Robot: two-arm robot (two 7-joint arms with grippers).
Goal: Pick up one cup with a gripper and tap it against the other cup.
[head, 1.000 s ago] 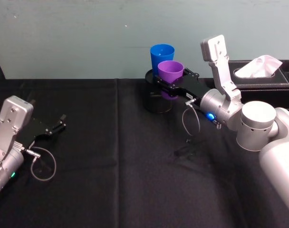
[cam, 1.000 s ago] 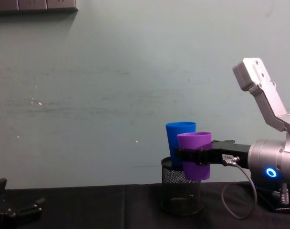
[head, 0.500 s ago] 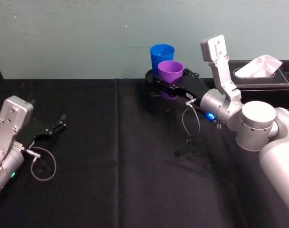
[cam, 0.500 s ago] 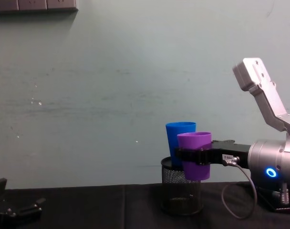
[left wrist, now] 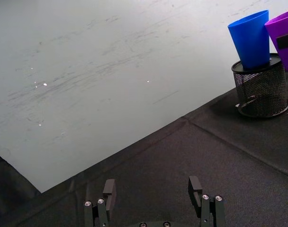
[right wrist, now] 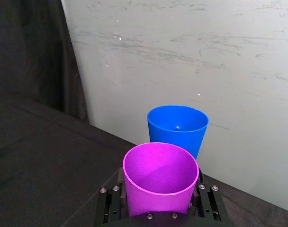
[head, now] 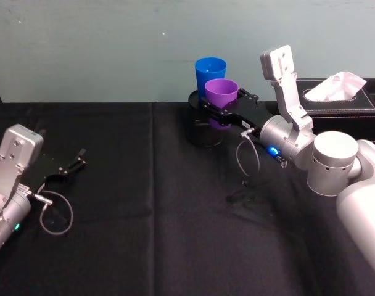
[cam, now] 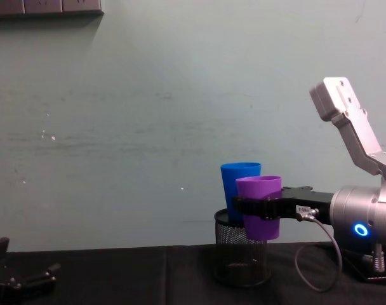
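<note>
Two cups are showing close together at the far middle of the black-covered table (head: pixel 150 222), right in front of the pale wall. The right gripper (head: pixel 223 105) is reaching forward and to the left from its silver wrist, where a blue ring is glowing, and its long black fingers are pinching the purple cup (head: pixel 221 89) from both sides about halfway up its wall. That cup is hanging upright in the air, clear of the table, with its mouth facing up and its lower part level with the rim of the black mesh pen holder (cam: pixel 240 264). The blue cup (head: pixel 210 69) is standing upright on top of that pen holder, rising well above its rim, just behind the purple cup and a little to its left as the head camera is seeing it. The two cups are sitting so near each other that I cannot tell whether their walls are touching or a sliver apart. The left gripper (left wrist: pixel 152 189) is resting low over the table at the near left, well apart from both cups, with its fingers spread and holding nothing. Off to the far right a black tissue box (head: pixel 354 102) is lying on the table with a white tissue sticking up.
</note>
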